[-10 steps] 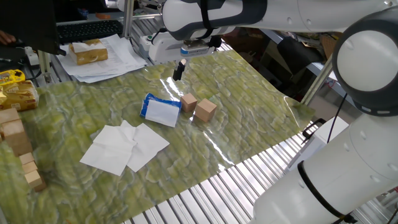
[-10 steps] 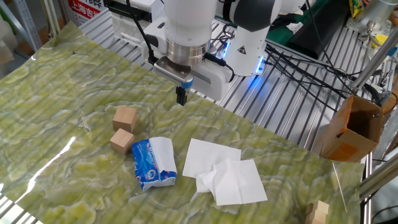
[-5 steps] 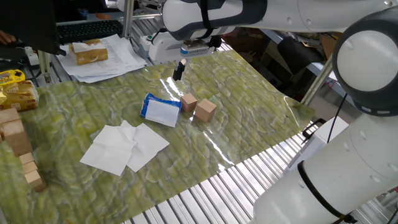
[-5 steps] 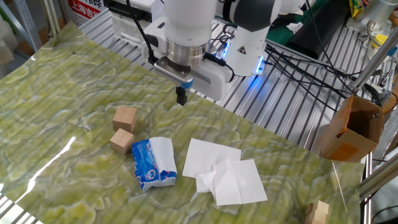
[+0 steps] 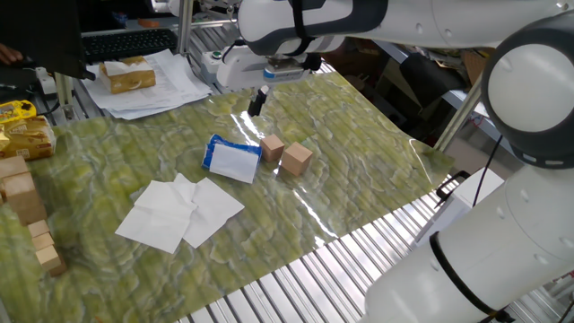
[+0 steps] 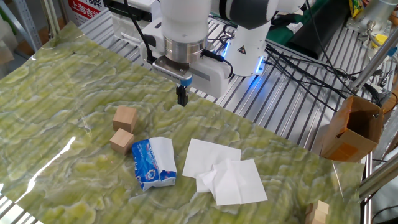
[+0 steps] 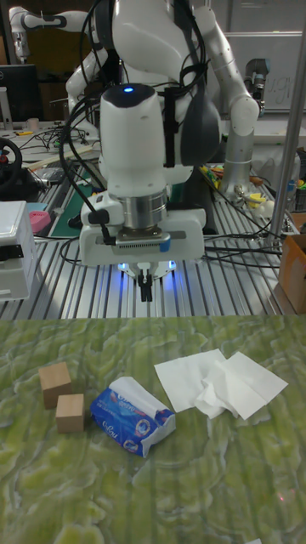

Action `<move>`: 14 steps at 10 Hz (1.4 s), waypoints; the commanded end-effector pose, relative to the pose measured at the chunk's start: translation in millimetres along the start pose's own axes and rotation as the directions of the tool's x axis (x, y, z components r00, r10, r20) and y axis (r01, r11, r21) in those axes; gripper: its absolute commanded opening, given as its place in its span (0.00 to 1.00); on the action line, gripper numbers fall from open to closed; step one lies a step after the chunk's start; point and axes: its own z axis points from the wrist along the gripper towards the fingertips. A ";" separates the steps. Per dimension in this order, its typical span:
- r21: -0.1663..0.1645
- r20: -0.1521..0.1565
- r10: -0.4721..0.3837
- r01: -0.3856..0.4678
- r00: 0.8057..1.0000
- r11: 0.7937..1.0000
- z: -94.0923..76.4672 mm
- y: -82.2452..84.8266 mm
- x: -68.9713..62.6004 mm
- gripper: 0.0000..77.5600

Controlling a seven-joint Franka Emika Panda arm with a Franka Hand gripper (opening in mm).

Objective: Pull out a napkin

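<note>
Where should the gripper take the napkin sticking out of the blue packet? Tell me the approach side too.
Pinch the flat white napkin draped over the side of the blue packet, probably from above. It lies flat against the wrapper, clear of the wooden blocks.

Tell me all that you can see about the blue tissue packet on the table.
The blue tissue packet is a soft plastic pack with white print, lying flat on the green patterned table cover. A white napkin lies draped over its side, not yet pulled free. Two wooden blocks stand apart on one side, loose white tissues on the other. The gripper hangs above the cover, away from it.
</note>
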 end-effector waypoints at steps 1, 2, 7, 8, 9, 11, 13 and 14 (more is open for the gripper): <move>-0.045 0.018 -0.012 0.013 1.000 0.999 -0.7 -0.2 -1.0 0.00; -0.041 0.034 -0.014 0.016 0.999 0.999 -0.7 0.1 -5.8 0.00; -0.022 0.039 -0.036 0.037 0.999 0.999 -5.4 -0.6 -54.6 0.00; -0.022 0.040 -0.037 0.038 0.999 0.999 -5.6 -0.8 -55.5 0.00; -0.025 0.035 -0.035 0.036 0.999 0.999 -5.6 -0.8 -55.4 0.00; -0.025 0.033 -0.033 0.034 0.999 0.999 -5.6 -0.8 -55.4 0.00; -0.016 0.040 -0.034 0.035 0.999 0.999 -5.1 -0.3 -50.8 0.00; -0.003 0.038 -0.037 0.037 0.999 0.999 -4.8 -0.2 -49.2 0.00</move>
